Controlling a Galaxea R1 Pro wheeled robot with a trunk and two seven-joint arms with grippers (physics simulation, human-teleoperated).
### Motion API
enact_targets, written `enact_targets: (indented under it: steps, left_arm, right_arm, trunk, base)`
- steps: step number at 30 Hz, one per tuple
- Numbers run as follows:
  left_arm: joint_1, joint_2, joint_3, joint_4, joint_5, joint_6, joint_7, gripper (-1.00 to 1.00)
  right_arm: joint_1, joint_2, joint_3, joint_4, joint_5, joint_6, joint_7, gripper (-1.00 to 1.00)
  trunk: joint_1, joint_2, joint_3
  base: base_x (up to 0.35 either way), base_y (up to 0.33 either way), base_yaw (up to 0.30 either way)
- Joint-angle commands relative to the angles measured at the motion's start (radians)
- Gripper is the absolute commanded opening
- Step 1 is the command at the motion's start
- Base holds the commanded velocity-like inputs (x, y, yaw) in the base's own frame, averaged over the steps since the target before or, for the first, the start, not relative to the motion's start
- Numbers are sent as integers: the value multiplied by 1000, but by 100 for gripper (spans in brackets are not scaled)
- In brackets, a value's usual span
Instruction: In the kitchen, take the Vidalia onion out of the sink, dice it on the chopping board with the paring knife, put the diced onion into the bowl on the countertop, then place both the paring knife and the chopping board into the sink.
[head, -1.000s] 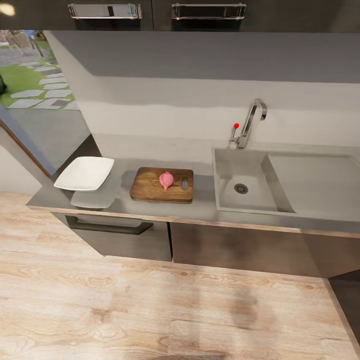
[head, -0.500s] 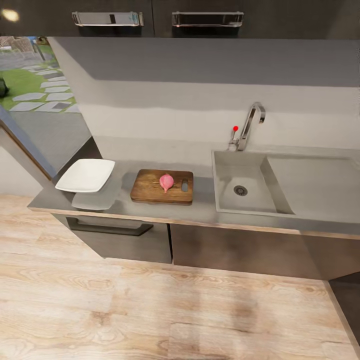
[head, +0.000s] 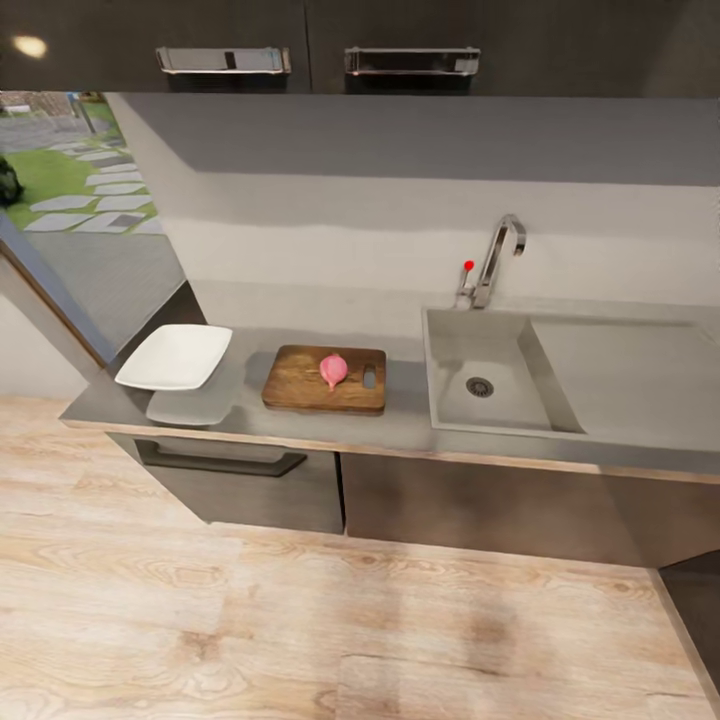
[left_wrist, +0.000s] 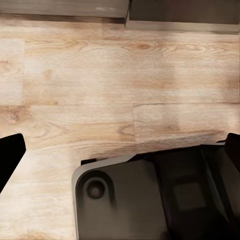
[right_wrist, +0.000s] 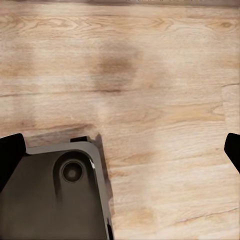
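On the grey desk (head: 400, 425), left of the sink (head: 500, 425), the brown chopping board (head: 300, 380) lies flat with its oval slot toward the sink end. Resting on the board, just beside that slot, is the pink, rounded Vidalia onion (head: 334, 370), whole and uncut. Further left, near the desk's end, sits the white squarish bowl (head: 175, 356), apart from the board; a pale grey flat shape (head: 190, 408) shows beneath its near side. The sink basin holds nothing but its round drain (head: 480, 386); its flat drainboard side (head: 630, 375) extends to the right. The chrome tap (head: 497, 255) with red knob (head: 468, 266) stands at the basin's back edge. The paring knife cannot be made out on the board or desk. Dark cabinets with metal handles (head: 222, 60) hang above, and dark cabinet fronts (head: 450, 505) close the space below the desk. Light wood plank floor (head: 300, 630) fills the foreground in the head view. The left wrist view looks down at that floor, with the left gripper (left_wrist: 120, 155) showing dark fingertips (left_wrist: 10, 155) at opposite picture edges, spread wide and holding nothing, above a dark base housing (left_wrist: 150, 195). The right gripper (right_wrist: 120, 152) is likewise spread wide and empty, fingertips (right_wrist: 10, 152) at either edge, over the floor and a grey base corner (right_wrist: 60, 190).
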Motion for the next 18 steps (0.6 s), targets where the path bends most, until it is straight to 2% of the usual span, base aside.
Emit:
enact_targets:
  steps: [1, 12, 18]
  left_arm:
    - [0, 1, -1, -1, 7, -1, -5, 100]
    - [0, -7, 0, 0, 7, 1, -5, 100]
    - [1, -12, 0, 1, 7, 1, -5, 100]
  right_arm:
    - [0, 1, -3, 1, 9, -1, -3, 100]
    - [0, 1, -3, 6, 9, -2, -3, 100]
    - [0, 1, -3, 6, 9, -14, -3, 100]
  trunk:
    - [1, -2, 0]
    - [1, -2, 18]
    - [1, -2, 27]
  base:
    - [0, 0, 0]
    - [0, -1, 0]
    - [52, -72, -26]
